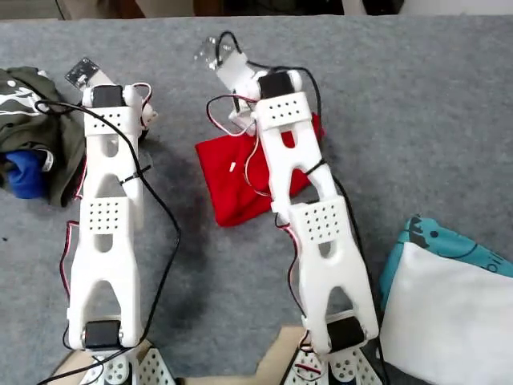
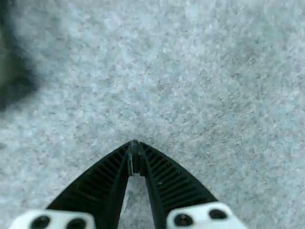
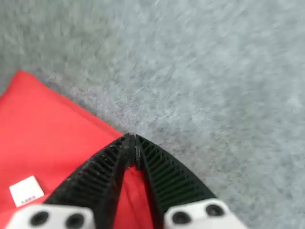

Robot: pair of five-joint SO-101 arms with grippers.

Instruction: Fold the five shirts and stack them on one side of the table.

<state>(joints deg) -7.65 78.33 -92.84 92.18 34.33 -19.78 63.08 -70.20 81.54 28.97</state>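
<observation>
Left pincer [image 2: 134, 146] and right pincer [image 3: 131, 141] both angle downward, each seemingly closed tip to tip

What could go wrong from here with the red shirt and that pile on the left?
1. The right gripper is shut right at the red shirt's edge. A pull from there could bunch or unfold it.
2. Loose wires hang from that arm over the shirt and may snag the cloth.
3. The crumpled dark pile sits close beside the left arm, so a swing could drag it along.
</observation>
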